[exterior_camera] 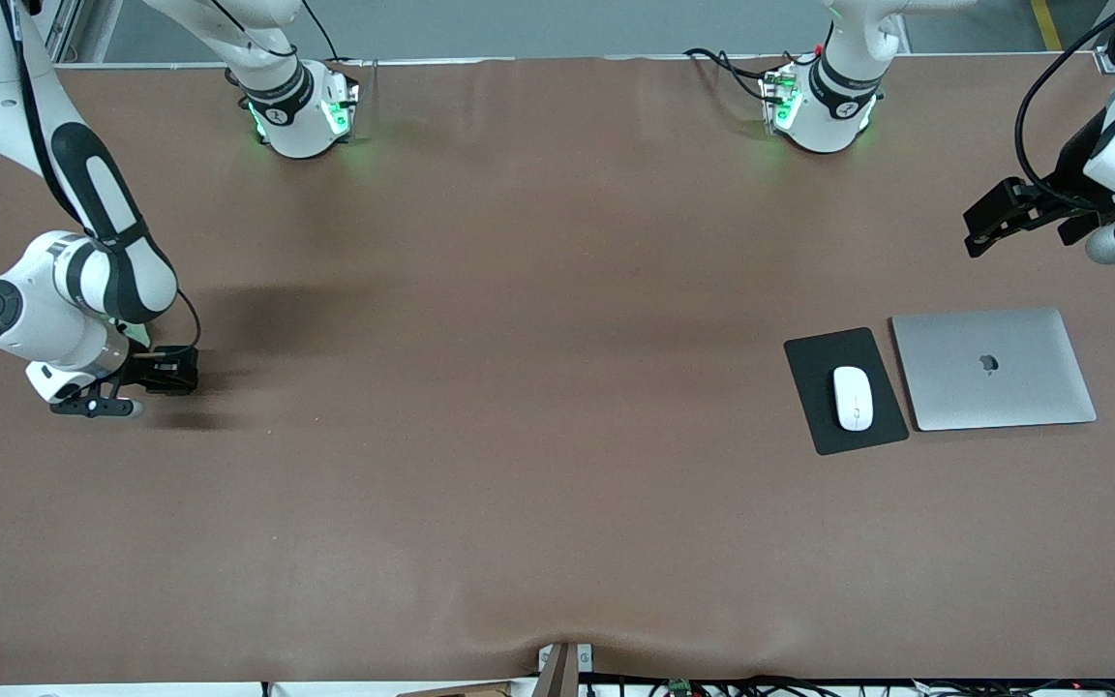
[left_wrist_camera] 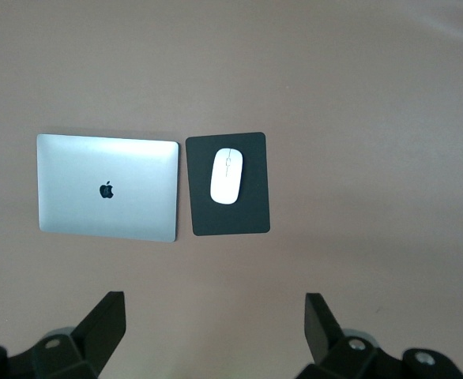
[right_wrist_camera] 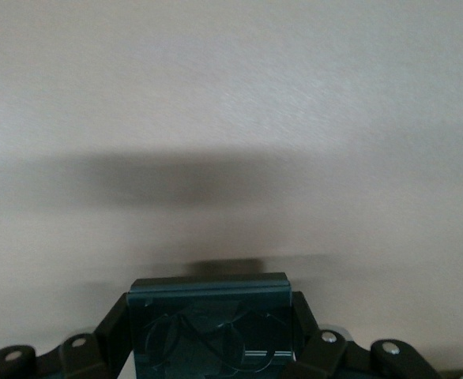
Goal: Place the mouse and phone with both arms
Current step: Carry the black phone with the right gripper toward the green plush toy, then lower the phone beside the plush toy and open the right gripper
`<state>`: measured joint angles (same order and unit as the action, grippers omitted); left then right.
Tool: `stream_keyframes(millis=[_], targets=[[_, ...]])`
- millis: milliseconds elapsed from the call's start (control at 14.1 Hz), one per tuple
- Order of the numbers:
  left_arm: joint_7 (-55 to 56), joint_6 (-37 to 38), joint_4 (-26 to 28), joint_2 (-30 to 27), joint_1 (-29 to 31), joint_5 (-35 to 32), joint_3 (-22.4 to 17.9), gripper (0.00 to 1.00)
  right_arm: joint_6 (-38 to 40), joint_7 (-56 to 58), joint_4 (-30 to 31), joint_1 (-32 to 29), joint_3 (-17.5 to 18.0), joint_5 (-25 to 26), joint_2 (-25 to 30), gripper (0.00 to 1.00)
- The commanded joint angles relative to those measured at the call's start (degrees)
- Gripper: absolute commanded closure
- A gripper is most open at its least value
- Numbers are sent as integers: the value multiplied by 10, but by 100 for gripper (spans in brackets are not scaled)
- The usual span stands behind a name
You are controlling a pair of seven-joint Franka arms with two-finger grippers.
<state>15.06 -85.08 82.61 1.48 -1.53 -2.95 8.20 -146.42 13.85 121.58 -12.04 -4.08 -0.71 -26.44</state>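
The white mouse (exterior_camera: 853, 397) lies on a black mouse pad (exterior_camera: 824, 426) toward the left arm's end of the table; it also shows in the left wrist view (left_wrist_camera: 226, 175). My left gripper (exterior_camera: 988, 221) is open and empty, up in the air over bare table near that end, its fingers (left_wrist_camera: 105, 324) wide apart. My right gripper (exterior_camera: 175, 371) is low over the table at the right arm's end. It is shut on the phone (right_wrist_camera: 212, 332), a dark glossy slab held between its fingers (right_wrist_camera: 111, 328).
A closed silver laptop (exterior_camera: 993, 368) lies beside the mouse pad, toward the left arm's end; it also shows in the left wrist view (left_wrist_camera: 107, 187). The brown table (exterior_camera: 519, 339) stretches between the two arms. Both arm bases stand along the table's farther edge.
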Motion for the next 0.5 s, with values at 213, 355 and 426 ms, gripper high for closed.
stream_keyframes(millis=[213,355,426], targets=[[-6,8,1,-8,1,8,-2,0,-4,4,6,-25,14,3,-22,80],[-6,7,0,-8,1,10,-2,0,-3,1,3,-25,14,2,-26,0],[-6,7,0,-7,1,11,-2,0,5,0,0,-23,14,1,-22,0]])
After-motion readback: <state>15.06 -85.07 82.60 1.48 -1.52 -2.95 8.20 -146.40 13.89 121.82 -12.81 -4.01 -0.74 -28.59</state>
